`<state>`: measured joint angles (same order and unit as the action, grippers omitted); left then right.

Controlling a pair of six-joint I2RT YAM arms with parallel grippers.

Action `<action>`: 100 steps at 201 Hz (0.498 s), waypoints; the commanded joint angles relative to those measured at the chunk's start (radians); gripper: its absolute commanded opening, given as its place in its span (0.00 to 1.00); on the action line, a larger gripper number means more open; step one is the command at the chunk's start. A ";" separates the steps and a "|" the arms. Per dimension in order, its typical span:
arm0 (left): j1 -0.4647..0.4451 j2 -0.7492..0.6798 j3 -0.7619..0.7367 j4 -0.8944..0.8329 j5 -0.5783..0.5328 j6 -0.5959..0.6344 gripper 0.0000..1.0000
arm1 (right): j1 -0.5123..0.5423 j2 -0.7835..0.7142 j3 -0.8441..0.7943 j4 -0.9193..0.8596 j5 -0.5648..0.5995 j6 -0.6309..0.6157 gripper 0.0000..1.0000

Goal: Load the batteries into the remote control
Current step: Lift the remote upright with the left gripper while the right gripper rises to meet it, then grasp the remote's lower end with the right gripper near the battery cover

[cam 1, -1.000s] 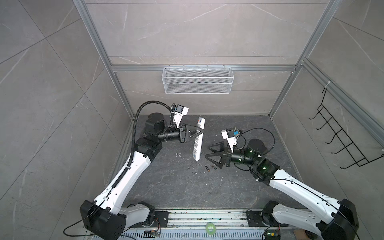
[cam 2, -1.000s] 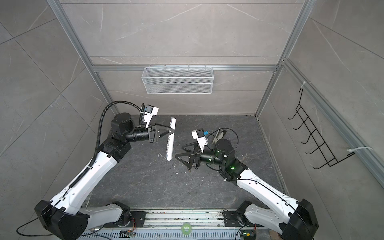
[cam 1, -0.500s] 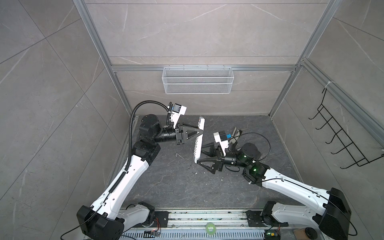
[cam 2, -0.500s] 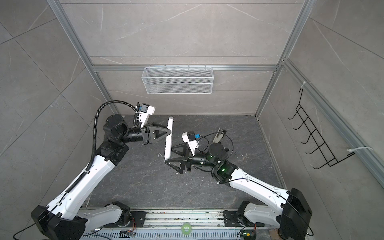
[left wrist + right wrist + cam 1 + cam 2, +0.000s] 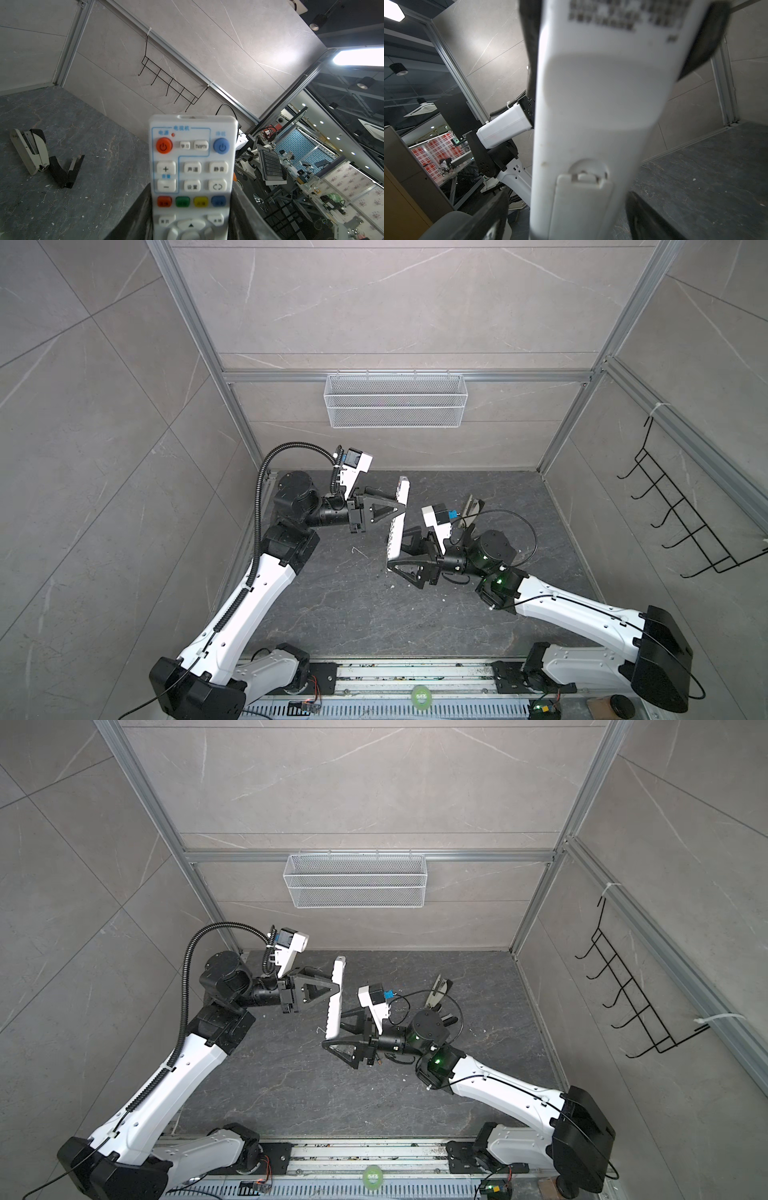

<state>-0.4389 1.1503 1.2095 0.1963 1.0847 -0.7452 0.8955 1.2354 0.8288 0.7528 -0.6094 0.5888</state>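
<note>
Overhead, both top views show the slim white rectangular remote control pinched toward its far end by the left gripper. The right gripper is spread, its jaws either side of the near end.

Left wrist view: the remote's button face sits between black fingers; a grey-and-black stapler-like object lies on the floor.

Right wrist view: the plain back and closed battery cover, with the fingers apart.

The remote control, a slim white bar, is raised off the floor. The left gripper clamps its long edges beside the row of coloured buttons, and the button face looks toward that gripper. The plain back, with its battery cover closed, faces the right gripper, whose spread fingers straddle the other end.
</note>
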 commanded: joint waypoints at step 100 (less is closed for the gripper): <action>-0.004 -0.025 0.005 0.078 0.007 -0.033 0.00 | 0.008 0.003 0.026 0.038 0.020 -0.007 0.39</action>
<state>-0.4393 1.1450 1.2091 0.2325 1.0954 -0.7452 0.8986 1.2400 0.8307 0.7631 -0.5911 0.6102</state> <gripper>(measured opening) 0.509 0.520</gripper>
